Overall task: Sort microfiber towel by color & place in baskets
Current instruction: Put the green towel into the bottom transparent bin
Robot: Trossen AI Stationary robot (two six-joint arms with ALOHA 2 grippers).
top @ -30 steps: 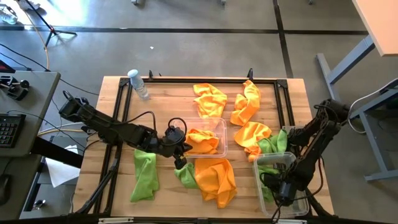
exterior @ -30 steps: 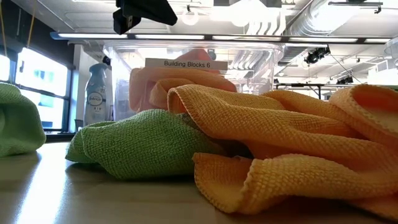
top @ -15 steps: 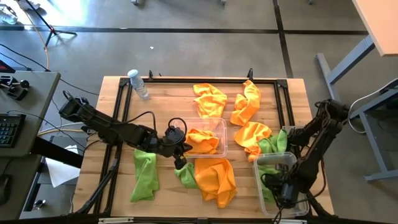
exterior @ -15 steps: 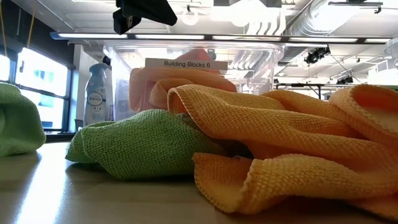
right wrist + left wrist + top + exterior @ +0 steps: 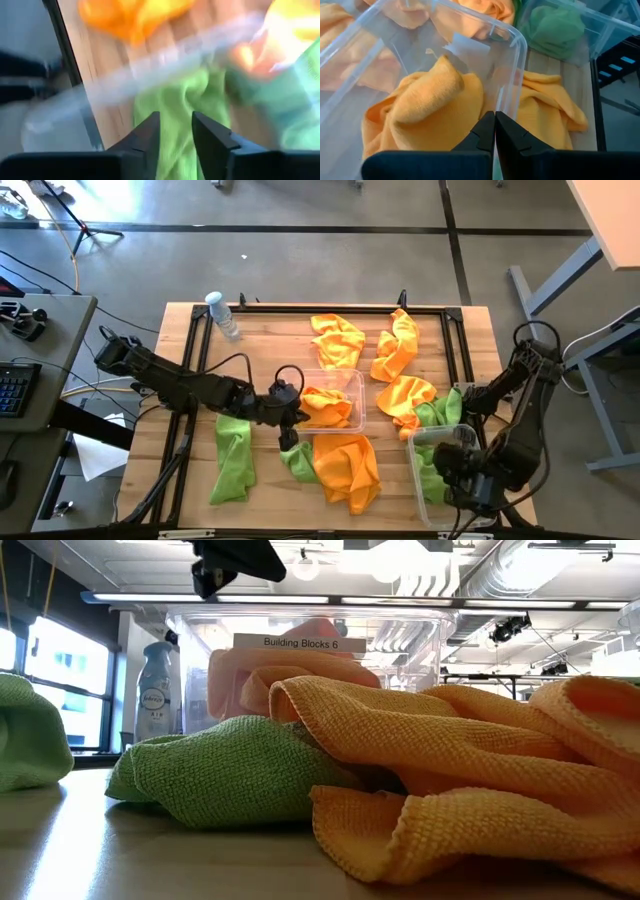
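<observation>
Left gripper (image 5: pixel 289 427) at the near left corner of the centre tub (image 5: pixel 357 380), fingers (image 5: pixel 485 132) pressed together with nothing between them, tips just over the tub's rim. One orange towel (image 5: pixel 326 406) lying inside that tub. Right gripper (image 5: pixel 468 490) above the right tub (image 5: pixel 412 438) at the table's near right, fingers (image 5: pixel 150 131) parted and empty, a green towel (image 5: pixel 175 107) below them in the tub.

On the table: two orange towels at the far side, one behind the centre tub (image 5: pixel 337 340) and one right of it (image 5: pixel 396 346); a third orange (image 5: pixel 405 397) between the two tubs, with a green towel (image 5: pixel 443 408) touching its right edge. Near the front, a big orange towel (image 5: pixel 347 469) overlapping a green one (image 5: pixel 297 462) on its left, and another green (image 5: pixel 233 460) lying apart, farther left. Water bottle (image 5: pixel 222 314) at the far left corner.
</observation>
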